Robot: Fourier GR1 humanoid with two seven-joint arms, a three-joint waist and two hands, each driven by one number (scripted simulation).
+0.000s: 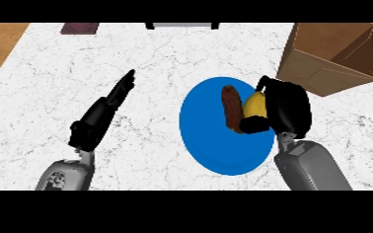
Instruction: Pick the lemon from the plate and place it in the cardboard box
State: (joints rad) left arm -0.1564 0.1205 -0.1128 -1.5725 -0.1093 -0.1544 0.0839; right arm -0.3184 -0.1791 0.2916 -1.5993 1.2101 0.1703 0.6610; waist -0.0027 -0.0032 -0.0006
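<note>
A yellow lemon (254, 106) lies on the right side of a blue plate (211, 143), beside a long brown item (232, 107). My right hand (288, 108) covers the lemon's right side, with the thumb and fingers curled round it. The lemon rests on the plate. An open cardboard box (320, 69) stands at the far right, behind the plate. My left hand (109, 103) rests open on the counter to the left of the plate, fingers straight and pointing away from me.
The white marble counter (146, 59) stretches around the plate. A dark reddish flat object (80, 28) and a black-and-white object (182, 25) lie at the far edge. Wood floor shows at the far left corner.
</note>
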